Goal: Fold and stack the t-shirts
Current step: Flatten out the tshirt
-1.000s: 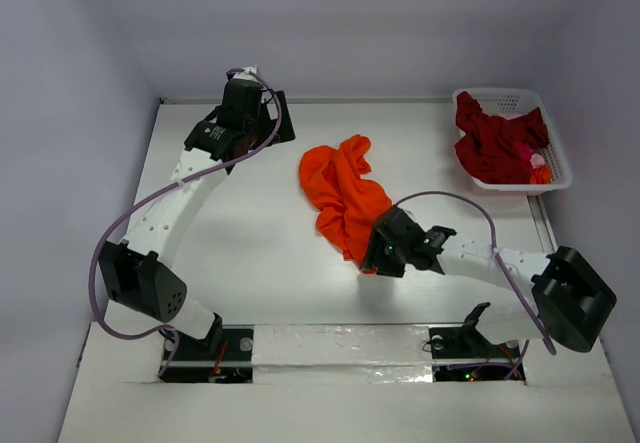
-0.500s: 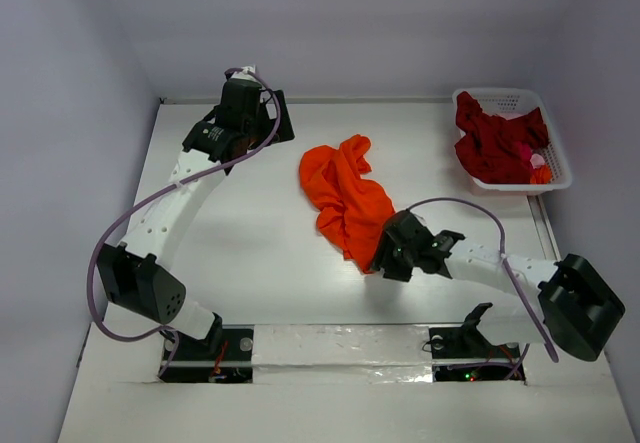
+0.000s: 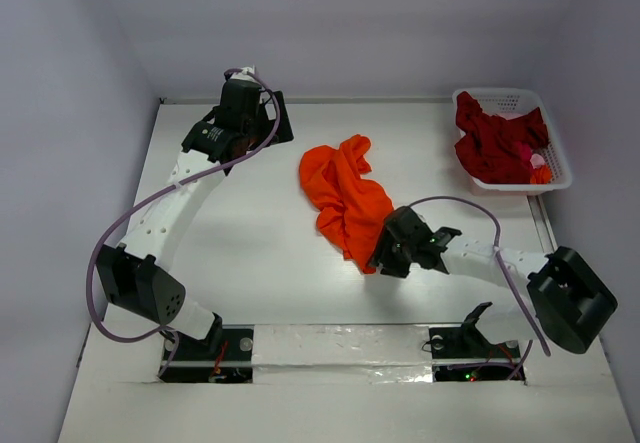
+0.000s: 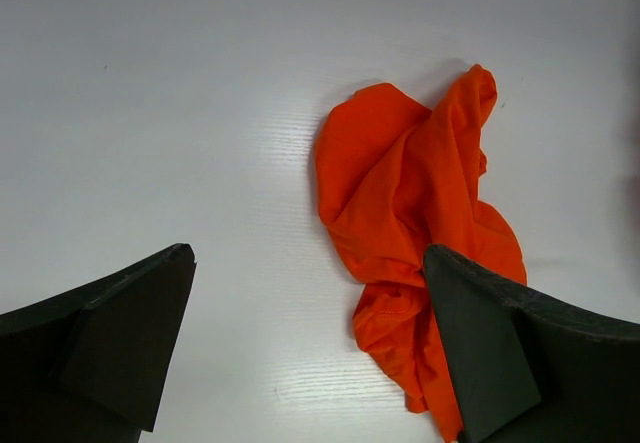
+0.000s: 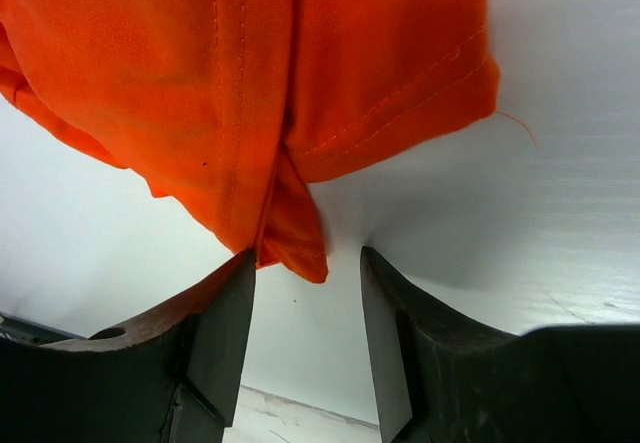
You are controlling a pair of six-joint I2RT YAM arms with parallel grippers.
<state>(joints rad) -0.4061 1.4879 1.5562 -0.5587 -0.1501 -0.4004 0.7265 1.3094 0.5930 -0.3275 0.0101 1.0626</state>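
Note:
The orange t-shirt (image 3: 345,195) lies crumpled in the middle of the table; it also shows in the left wrist view (image 4: 410,213) and the right wrist view (image 5: 250,93). My right gripper (image 3: 377,260) is open at the shirt's near tip, the cloth's pointed corner (image 5: 295,253) just ahead of its fingers, not gripped. My left gripper (image 3: 262,123) is open and empty, held high at the far left of the table, well away from the shirt. The crimson t-shirt (image 3: 497,143) lies bunched in the white basket (image 3: 556,178).
The basket stands at the far right edge, with small pink and orange items (image 3: 540,168) beside the crimson cloth. Side walls close in the table (image 3: 250,253) at left and back. The right arm's cable (image 3: 470,208) loops above the table.
The right arm shifted slightly, and its gripper stays at the shirt's near tip. The left arm and both shirts have not moved.

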